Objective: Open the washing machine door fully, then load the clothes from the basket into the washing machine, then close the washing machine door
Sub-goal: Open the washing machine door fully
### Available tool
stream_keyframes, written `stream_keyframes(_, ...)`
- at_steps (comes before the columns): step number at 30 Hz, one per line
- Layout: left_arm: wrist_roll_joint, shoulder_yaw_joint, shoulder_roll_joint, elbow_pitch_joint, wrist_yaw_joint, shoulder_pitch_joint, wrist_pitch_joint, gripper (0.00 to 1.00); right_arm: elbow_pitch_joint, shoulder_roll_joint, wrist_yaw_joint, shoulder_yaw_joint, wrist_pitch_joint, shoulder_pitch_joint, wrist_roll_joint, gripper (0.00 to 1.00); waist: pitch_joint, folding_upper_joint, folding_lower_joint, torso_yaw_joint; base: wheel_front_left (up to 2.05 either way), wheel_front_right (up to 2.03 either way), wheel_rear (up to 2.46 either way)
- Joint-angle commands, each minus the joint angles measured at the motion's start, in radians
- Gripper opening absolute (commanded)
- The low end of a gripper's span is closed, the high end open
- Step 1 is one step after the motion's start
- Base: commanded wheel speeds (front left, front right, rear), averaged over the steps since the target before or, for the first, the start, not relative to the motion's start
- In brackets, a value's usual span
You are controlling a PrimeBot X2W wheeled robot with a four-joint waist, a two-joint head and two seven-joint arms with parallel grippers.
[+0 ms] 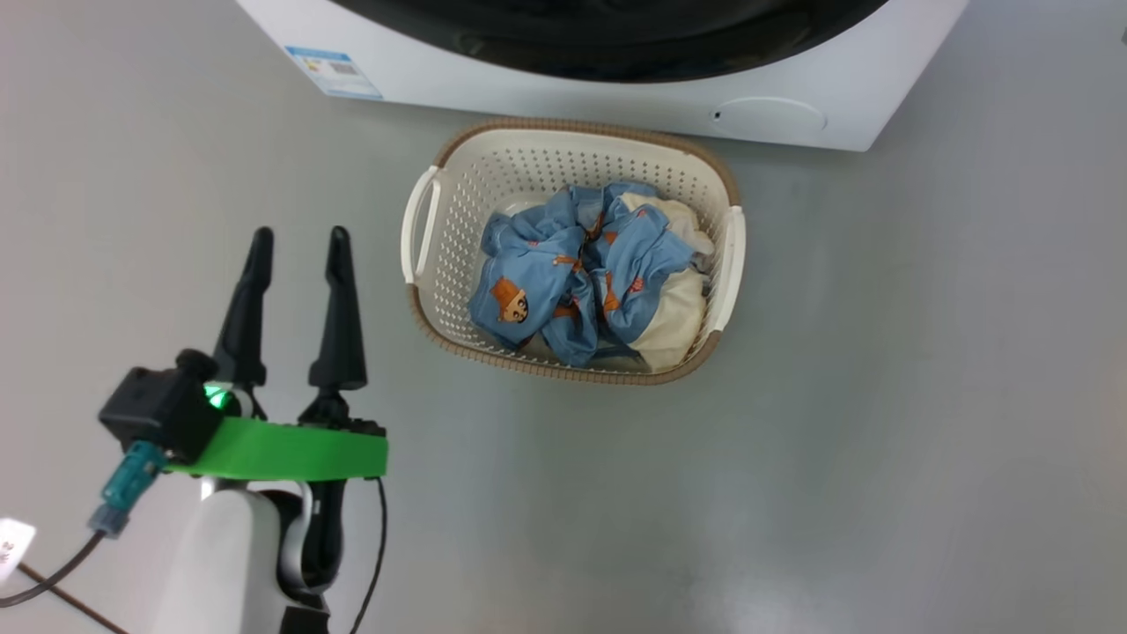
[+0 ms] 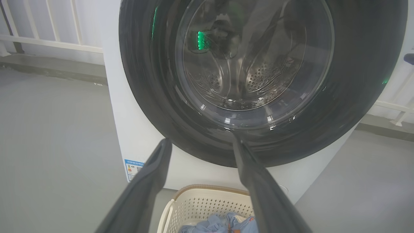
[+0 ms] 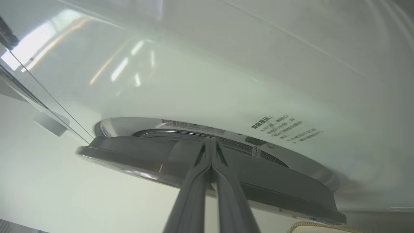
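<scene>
The right tool, fingers pressed together and empty, is set at the washing machine door rim, likely to pry it. The left tool is held spread, empty, near the basket of clothes.

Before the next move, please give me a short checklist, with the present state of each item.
1. Is the washing machine door fully open: not ok, it covers the drum.
2. Are the right fingers at the door's edge: ok, pressed together there.
3. Is the left gripper free: ok, open and empty.
4. Are the clothes in the basket: ok.
5. Is the basket clear of the door's swing: cannot tell.
</scene>
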Motion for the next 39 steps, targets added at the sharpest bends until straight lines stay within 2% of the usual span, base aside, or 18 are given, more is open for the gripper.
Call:
stream_keyframes(1, 0.000, 0.012, 0.020, -0.035, 0.001, -0.019, -0.006, 1.00, -0.003, 0.011, 0.006, 0.011, 0.039, -0.035, 0.004, 0.00, 0.023, 0.0000, -0.0001, 0.019, 0.00, 0.00, 0.00)
stream_keyframes(14, -0.049, -0.025, 0.017, -0.034, 0.000, -0.019, -0.006, 1.00, 0.073, 0.060, 0.006, 0.015, 0.146, -0.156, 0.011, 0.00, 0.051, 0.0000, -0.0001, 0.064, 0.00, 0.00, 0.00)
stream_keyframes(23, -0.066, -0.028, 0.017, -0.036, 0.002, -0.003, -0.006, 1.00, 0.140, 0.067, 0.006, 0.030, 0.190, -0.184, -0.013, 0.00, 0.047, 0.0000, -0.0001, 0.087, 0.00, 0.00, 0.00)
stream_keyframes(30, -0.065, -0.014, 0.017, -0.033, 0.005, 0.005, -0.006, 1.00, 0.155, 0.083, 0.006, 0.044, 0.236, -0.155, -0.015, 0.00, 0.020, 0.0000, -0.0001, 0.075, 0.00, 0.00, 0.00)
stream_keyframes(39, -0.039, 0.016, 0.017, -0.018, 0.004, 0.041, -0.006, 1.00, 0.131, 0.096, 0.006, 0.062, 0.307, -0.042, -0.009, 0.00, -0.060, 0.0000, -0.0001, 0.061, 0.00, 0.00, 0.00)
